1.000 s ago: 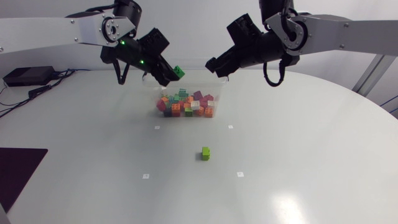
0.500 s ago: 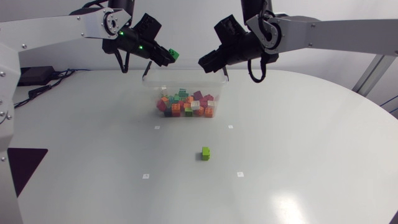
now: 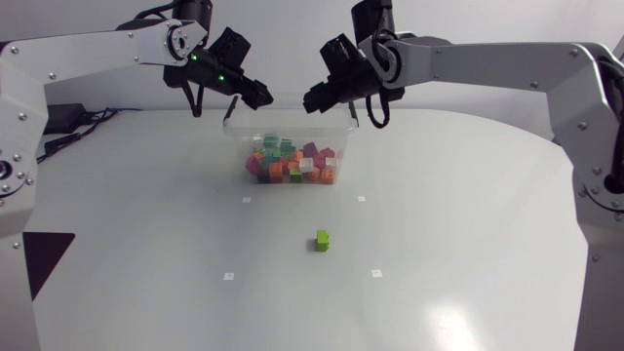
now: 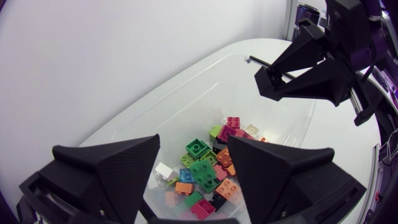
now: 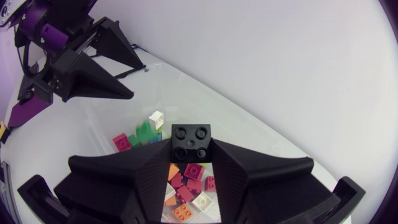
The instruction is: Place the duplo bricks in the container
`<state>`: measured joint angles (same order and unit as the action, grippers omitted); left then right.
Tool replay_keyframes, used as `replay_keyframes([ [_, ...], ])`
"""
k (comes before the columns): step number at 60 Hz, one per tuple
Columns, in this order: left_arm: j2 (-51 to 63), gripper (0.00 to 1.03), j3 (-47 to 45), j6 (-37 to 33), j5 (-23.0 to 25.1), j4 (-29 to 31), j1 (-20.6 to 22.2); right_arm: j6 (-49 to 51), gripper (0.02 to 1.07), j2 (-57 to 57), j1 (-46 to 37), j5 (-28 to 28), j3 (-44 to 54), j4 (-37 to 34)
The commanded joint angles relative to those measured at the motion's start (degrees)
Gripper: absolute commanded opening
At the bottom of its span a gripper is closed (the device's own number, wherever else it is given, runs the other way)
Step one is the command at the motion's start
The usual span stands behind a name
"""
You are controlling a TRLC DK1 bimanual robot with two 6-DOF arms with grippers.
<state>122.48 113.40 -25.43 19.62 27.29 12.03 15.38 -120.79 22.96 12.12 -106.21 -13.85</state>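
Right gripper (image 5: 191, 154) pinches a black brick (image 5: 191, 139) above the container (image 3: 292, 127), left gripper (image 4: 193, 140) spread wide

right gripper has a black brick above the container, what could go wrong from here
1. The right gripper and the open left gripper hang close together over the container; a move toward each other could make them collide.
2. The black brick is held clear above the piled bricks, so on release it might bounce off them, or off the rim, and land outside.
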Motion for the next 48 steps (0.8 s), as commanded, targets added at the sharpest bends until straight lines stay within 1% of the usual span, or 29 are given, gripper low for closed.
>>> replay_keyframes([
  [1, -3.12, 0.98, -1.34, 1.26, -0.19, -0.04, 0.54, -1.23, 0.24, -3.05, 0.42, -0.34, -3.65, -1.45],
  [4, -4.70, 0.98, -2.84, 1.08, -0.19, -0.04, 0.62, -1.49, 0.29, -3.75, 0.51, -0.52, -4.35, -1.71],
  [13, -8.31, 0.98, -6.44, 1.17, -0.19, -0.13, 0.71, -1.58, 0.30, -4.98, 0.68, -0.96, -5.76, -1.89],
  [14, -8.92, 0.98, -7.06, 1.17, -0.19, -0.13, 0.62, -1.58, 0.31, -5.15, 0.77, -1.22, -5.93, -1.89],
  [15, -9.36, 0.98, -7.32, 1.26, -0.19, -0.13, 0.54, -1.58, 0.33, -5.24, 0.77, -1.48, -5.93, -1.89],
  [18, -10.68, 0.98, -8.73, 1.35, -0.19, -0.22, 0.54, -1.58, 0.46, -5.59, 1.03, -2.10, -6.11, -1.89],
  [21, -12.17, 0.98, -10.66, 1.26, -0.19, -0.92, 0.36, -1.58, 0.62, -5.68, 1.12, -2.28, -6.29, -2.33],
  [22, -12.70, 0.98, -11.45, 1.26, -0.28, -1.54, 0.27, -1.58, 0.69, -5.68, 1.12, -2.36, -6.29, -2.41],
  [26, -14.46, 0.98, -14.18, 1.26, -1.16, -3.73, 0.01, -1.58, 0.93, -5.68, 1.12, -2.54, -6.55, -2.76],
  [28, -15.25, 0.98, -15.41, 1.26, -1.86, -4.70, -0.25, -1.58, 1.00, -5.68, 1.03, -2.63, -6.55, -2.94],
  [30, -15.95, 0.98, -16.29, 1.26, -2.13, -4.88, -0.43, -1.58, 1.02, -5.51, 0.95, -2.63, -6.46, -3.12],
  [39, -19.12, 0.98, -20.59, 3.46, -2.65, -6.28, -2.54, -0.79, 1.02, -3.05, 0.51, -2.63, -4.44, -3.56],
  [45, -21.93, 0.98, -24.46, 4.86, -4.24, -8.57, -3.77, 0.18, 1.02, -0.15, 0.33, -2.63, -1.54, -3.47],
  [48, -23.33, 0.98, -25.69, 6.27, -5.82, -9.53, -4.30, 0.97, 1.02, 2.14, 0.24, -2.45, 0.83, -2.85],
])
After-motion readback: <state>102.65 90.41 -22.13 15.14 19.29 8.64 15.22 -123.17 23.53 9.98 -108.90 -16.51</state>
